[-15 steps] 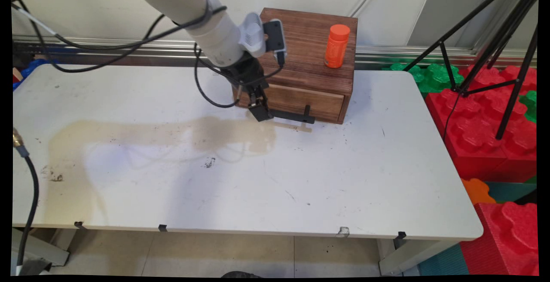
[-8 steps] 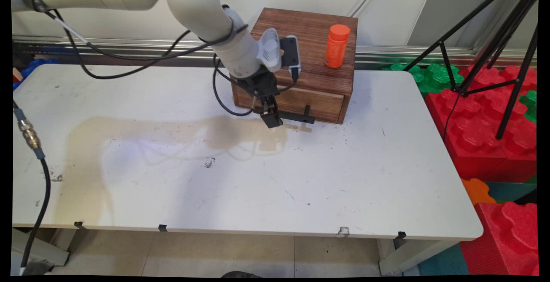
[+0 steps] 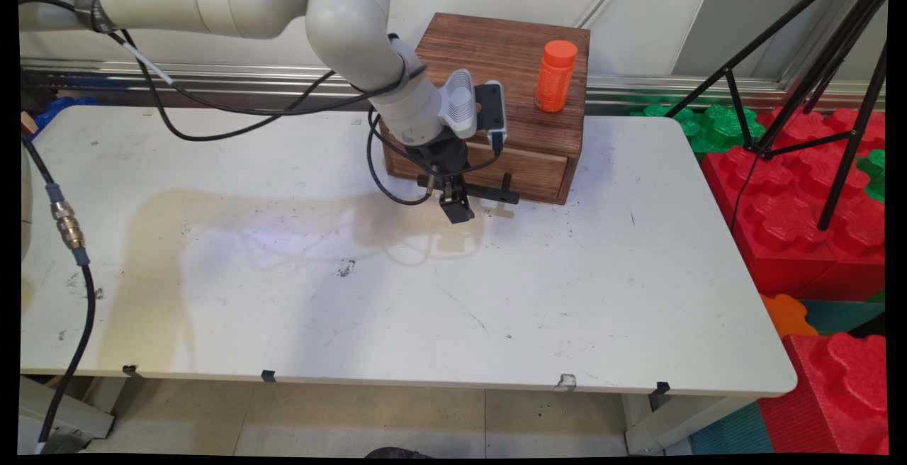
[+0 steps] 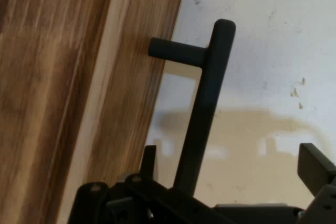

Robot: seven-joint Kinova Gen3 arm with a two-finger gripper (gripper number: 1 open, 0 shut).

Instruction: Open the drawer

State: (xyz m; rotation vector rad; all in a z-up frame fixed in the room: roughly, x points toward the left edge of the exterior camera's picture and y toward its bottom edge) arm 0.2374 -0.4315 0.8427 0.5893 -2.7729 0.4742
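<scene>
A dark wooden box point(image 3: 521, 61) stands at the back of the white table point(image 3: 397, 309), with a drawer front point(image 3: 528, 167) facing me. The drawer's black bar handle point(image 3: 490, 193) sticks out on two posts. My gripper point(image 3: 458, 211) hangs low in front of the drawer, at the handle's left part. In the hand view the handle point(image 4: 207, 108) runs between my open fingers point(image 4: 314, 165), closer to the left one, and neither finger touches it. The gripper point(image 4: 231, 170) holds nothing. An orange bottle point(image 3: 555, 75) stands upright on the box top.
Black tripod legs point(image 3: 836, 89) stand to the right of the table, over red and green foam blocks point(image 3: 801, 217). Black cables point(image 3: 212, 107) hang from the arm above the table's left half. A wall rail runs behind the box.
The gripper has moved right along the drawer front and a little lower, from the drawer's left corner to the handle. The box and bottle stayed put.
</scene>
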